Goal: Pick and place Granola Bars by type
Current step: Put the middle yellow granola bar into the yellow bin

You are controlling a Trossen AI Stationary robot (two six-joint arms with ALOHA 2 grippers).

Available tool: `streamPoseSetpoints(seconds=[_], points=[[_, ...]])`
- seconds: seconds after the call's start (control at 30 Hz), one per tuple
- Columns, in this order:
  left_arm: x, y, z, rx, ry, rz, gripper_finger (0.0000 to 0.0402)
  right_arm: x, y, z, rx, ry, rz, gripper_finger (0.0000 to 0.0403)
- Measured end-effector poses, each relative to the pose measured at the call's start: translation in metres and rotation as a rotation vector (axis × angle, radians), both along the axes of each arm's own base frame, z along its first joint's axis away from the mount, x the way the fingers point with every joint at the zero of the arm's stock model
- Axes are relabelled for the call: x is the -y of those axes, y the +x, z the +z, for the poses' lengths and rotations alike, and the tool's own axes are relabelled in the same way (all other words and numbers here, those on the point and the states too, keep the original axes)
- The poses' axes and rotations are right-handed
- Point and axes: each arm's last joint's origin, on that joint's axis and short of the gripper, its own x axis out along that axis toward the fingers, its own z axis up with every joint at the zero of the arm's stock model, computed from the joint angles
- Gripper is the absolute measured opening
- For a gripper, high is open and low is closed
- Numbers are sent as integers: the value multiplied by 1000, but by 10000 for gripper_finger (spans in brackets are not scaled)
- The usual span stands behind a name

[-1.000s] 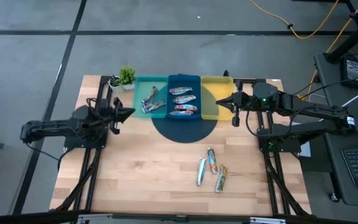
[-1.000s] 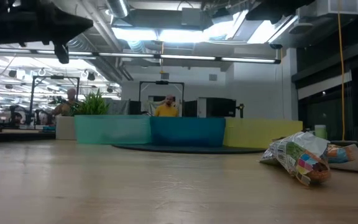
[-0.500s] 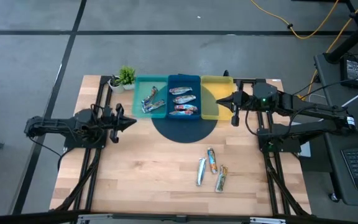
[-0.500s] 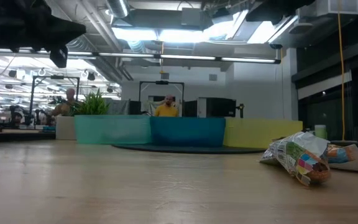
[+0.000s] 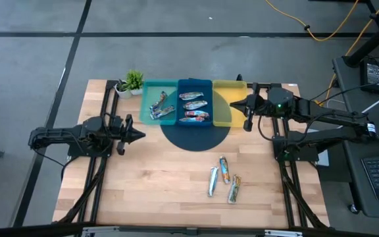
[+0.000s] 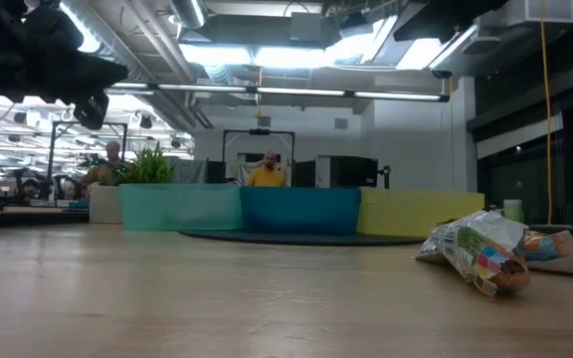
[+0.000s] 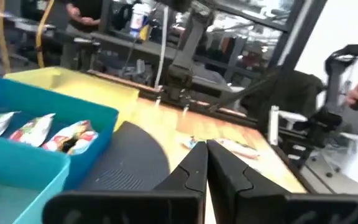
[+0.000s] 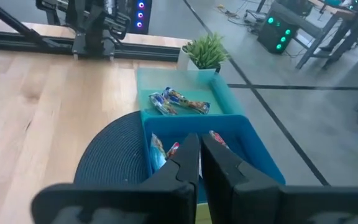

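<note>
On a pale wooden slatted table point(image 5: 156, 178) over a grey concrete floor: round dark mat point(image 5: 193, 135) at the back, under a row of three rectangular plastic trays, teal tray point(image 5: 147, 99) then blue tray point(image 5: 207, 100) then yellow tray point(image 5: 229, 87). Small green potted plant point(image 5: 132, 81) just beside the teal tray's outer end. Beyond the table in the low view, a lit workshop with ceiling lights, racks, and a person in a yellow top point(image 6: 265, 175) far back.

From above: blue-wrapped granola bars point(image 5: 159, 105) in the teal tray, multicoloured granola bars point(image 5: 195, 105) in the blue tray, yellow tray empty. Three loose shiny-wrapped granola bars point(image 5: 224, 178) near the table's front right, close together, well apart from the trays. Low view shows only tray walls, not contents, plus the loose bars up close at the right. Right wrist view looks down into the teal and blue trays. Left wrist view catches the blue and yellow trays and the loose bars further off.

Left gripper point(image 5: 139, 134) above the table's left side, arm stretched level, pointing toward the mat, fingers pressed together, nothing held. Right gripper point(image 5: 232, 105) over the yellow tray's edge, pointing toward the blue tray, fingers together, nothing held.
</note>
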Motion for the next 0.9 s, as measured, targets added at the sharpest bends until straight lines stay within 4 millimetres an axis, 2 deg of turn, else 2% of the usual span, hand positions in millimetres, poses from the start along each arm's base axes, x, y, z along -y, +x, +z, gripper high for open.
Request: streamPoseSetpoints(seconds=[0.27,0.5,0.8,0.9], points=[[0,1,-1,-10,47,-11,2,0,0,0,6,19,-7,20],[0,2,-2,-23,196,-4,5,0,0,0,13,24,-9,20],[0,2,-2,-22,201,-4,7,-2,1,2,35,42,26,20],[0,2,-2,-22,201,-4,8,-2,2,5,47,16,53,35]])
